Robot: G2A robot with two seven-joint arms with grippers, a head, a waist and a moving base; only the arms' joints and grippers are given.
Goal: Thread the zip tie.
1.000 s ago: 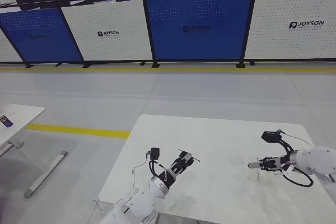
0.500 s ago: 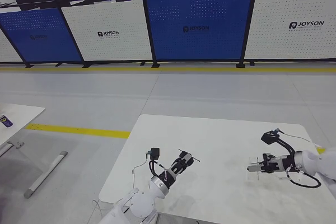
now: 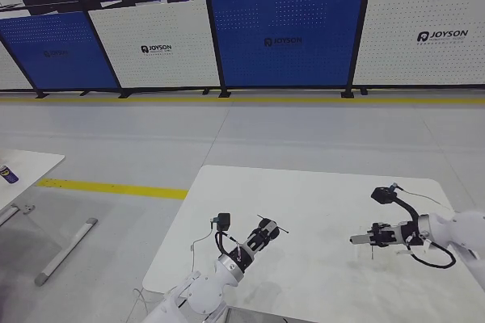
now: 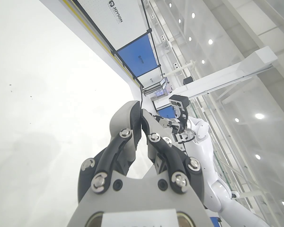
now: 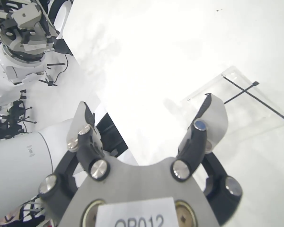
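Observation:
My left gripper [image 3: 267, 232] sits near the white table's [image 3: 307, 190] front edge, shut on a thin black zip tie [image 3: 281, 228] that sticks out past its tips. In the left wrist view the fingers [image 4: 135, 119] press flat together. My right gripper [image 3: 358, 239] hovers open at the right side of the table. In the right wrist view it [image 5: 148, 108] stands beside a clear plate [image 5: 248, 109] where two more black zip ties [image 5: 258, 100] lie crossed. Nothing is between its fingers [image 5: 209, 105].
A second white table [image 3: 32, 161] with a blue can [image 3: 6, 173] stands far left, across a bare floor. Blue and white panels [image 3: 283, 40] line the back. The table between the two grippers is bare.
My right gripper has shifted slightly left, towards the table's middle. The left arm and its zip tie have not moved.

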